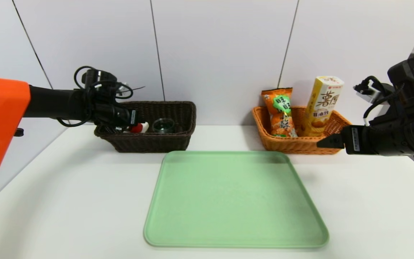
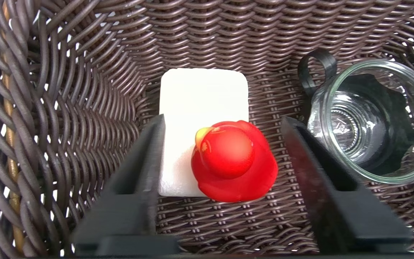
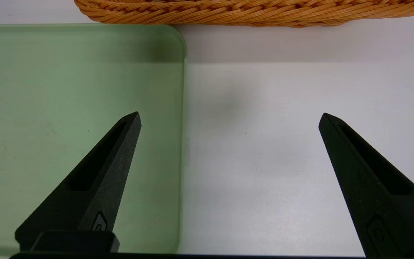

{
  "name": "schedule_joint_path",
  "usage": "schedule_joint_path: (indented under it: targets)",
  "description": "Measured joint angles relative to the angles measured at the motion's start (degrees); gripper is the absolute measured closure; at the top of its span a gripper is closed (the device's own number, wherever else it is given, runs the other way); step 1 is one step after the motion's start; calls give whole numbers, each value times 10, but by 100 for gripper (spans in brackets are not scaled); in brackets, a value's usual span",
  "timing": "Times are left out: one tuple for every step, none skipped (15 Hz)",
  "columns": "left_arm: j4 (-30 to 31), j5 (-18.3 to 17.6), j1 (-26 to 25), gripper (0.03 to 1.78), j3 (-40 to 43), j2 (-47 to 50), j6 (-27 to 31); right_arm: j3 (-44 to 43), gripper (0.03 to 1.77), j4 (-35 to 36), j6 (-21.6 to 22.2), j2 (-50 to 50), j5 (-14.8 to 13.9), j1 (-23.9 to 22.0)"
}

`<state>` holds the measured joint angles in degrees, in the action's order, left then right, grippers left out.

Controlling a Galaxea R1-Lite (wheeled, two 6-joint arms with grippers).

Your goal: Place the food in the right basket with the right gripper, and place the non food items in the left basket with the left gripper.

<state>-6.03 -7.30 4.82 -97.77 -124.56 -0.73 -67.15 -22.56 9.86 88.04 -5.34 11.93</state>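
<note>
From the head view I see my left gripper [image 1: 135, 124] reaching into the dark brown wicker basket [image 1: 156, 142], where a red rubber duck [image 1: 137, 127] and a clear glass jar [image 1: 163, 125] sit. The orange wicker basket [image 1: 297, 144] holds an orange snack bag [image 1: 280, 112] and a yellow chip carton [image 1: 322, 106]; the pale green tray [image 1: 234, 201] lies bare on the white surface [image 1: 67, 201].

Left wrist view: fingers [image 2: 146, 158] spread, the duck lying loose between them on a white rectangular block [image 2: 203, 93].

Right wrist view: my right gripper [image 3: 228, 117] hangs wide apart over the tray's edge.
</note>
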Motion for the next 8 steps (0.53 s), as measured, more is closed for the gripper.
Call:
schedule_joint_path:
  targets:
    - [0, 0, 0, 56, 0, 1, 0, 0, 9, 0, 0, 0, 0, 0]
    - [0, -1, 0, 51, 0, 4, -1, -1, 9, 0, -1, 0, 0, 0]
    - [0, -2, 0, 45, 0, 12, -4, -1, 9, 0, 0, -1, -1, 0]
    - [0, -4, 0, 41, 0, 25, -8, -2, 9, -1, -1, -3, -1, 0]
    - [0, -5, 1, 38, -2, 42, -12, -3, 9, -1, 0, -5, -2, 0]
    - [0, -5, 2, 35, -7, 65, -16, -5, 9, -1, -1, -8, -3, 0]
    - [0, -4, 5, 32, -13, 93, -18, -8, 9, -2, -6, -11, -4, 0]
    - [-3, -3, 7, 29, -17, 122, -19, -10, 9, -2, -12, -14, -5, 0]
